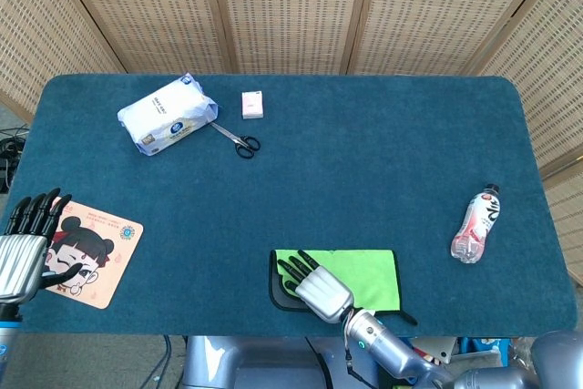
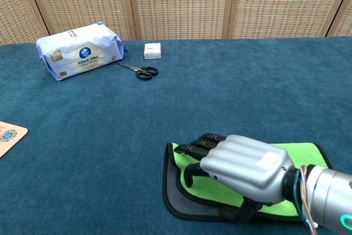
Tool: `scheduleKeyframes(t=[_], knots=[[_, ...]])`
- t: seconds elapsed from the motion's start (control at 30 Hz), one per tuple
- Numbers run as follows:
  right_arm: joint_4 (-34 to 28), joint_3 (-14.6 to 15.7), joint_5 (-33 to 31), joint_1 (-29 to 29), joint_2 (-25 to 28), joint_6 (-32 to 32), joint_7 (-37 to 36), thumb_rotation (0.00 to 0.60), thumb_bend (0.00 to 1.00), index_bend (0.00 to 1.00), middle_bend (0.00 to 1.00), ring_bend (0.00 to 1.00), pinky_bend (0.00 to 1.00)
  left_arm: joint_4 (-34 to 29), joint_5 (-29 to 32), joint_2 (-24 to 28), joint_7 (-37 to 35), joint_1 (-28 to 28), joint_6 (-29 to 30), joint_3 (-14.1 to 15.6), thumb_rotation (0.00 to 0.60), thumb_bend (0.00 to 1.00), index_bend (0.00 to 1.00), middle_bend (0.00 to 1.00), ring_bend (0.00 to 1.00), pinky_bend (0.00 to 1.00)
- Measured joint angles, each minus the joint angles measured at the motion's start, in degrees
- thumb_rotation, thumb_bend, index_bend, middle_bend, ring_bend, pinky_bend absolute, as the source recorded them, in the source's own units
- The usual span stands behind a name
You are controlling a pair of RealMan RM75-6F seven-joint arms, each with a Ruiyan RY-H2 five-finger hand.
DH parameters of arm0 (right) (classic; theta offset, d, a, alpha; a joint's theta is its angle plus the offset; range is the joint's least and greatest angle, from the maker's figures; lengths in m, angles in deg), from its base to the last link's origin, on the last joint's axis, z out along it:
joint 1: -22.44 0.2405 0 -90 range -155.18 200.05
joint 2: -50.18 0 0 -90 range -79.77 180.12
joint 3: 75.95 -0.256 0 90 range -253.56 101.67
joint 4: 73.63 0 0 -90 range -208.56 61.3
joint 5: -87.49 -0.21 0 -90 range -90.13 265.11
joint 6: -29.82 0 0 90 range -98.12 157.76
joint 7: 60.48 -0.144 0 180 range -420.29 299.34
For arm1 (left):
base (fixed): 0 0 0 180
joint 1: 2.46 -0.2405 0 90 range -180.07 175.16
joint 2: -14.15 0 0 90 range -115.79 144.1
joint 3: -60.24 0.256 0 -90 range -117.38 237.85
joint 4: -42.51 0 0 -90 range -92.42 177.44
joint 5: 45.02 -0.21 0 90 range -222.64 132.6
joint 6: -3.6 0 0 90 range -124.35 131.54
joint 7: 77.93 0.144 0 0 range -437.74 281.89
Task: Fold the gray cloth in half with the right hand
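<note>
right hand (image 2: 242, 166): near edge, about 6 o'clock, palm down on the cloth; fingers (image 2: 201, 148) partly bent, slightly apart, tips at the cloth's left end, gripping nothing
cloth (image 1: 364, 275): near edge of table (image 1: 364, 170), 6 o'clock; green face up, gray layer showing along left and near edges
left hand (image 1: 23, 243): 8 o'clock corner, fingers straight, close together, holding nothing, beside the mat
mat (image 1: 89, 252): cartoon print, 8 o'clock, flat
bottle (image 1: 476, 223): lying down, 4 o'clock, well apart from cloth
scissors (image 1: 239, 140): 11 o'clock, just beside the pack
pack (image 1: 167, 114): tissue pack, 10-11 o'clock, far side
box (image 1: 251, 104): small, white, 11-12 o'clock, near scissors
</note>
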Motion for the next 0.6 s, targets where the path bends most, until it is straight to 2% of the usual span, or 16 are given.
scheduleKeyframes(t=[0.4,0.6], knots=[[2.08,0.5,0.17,0.01,-0.84,-0.41,0.54,0.6,0.37,0.32,0.0,0.0,0.0,0.06,0.14,0.1,-0.28,0.14,-0.36,0.05,0.6,0.1,0.0,0.0,0.0,0.0],[2.42,0.59,0.55,0.02,-1.11,-0.59,0.09,0.6,0.38,0.37,0.0,0.0,0.0,0.02,0.29,0.03,-0.11,0.2,-0.41,0.01,0.6,0.1,0.0,0.0,0.0,0.0]])
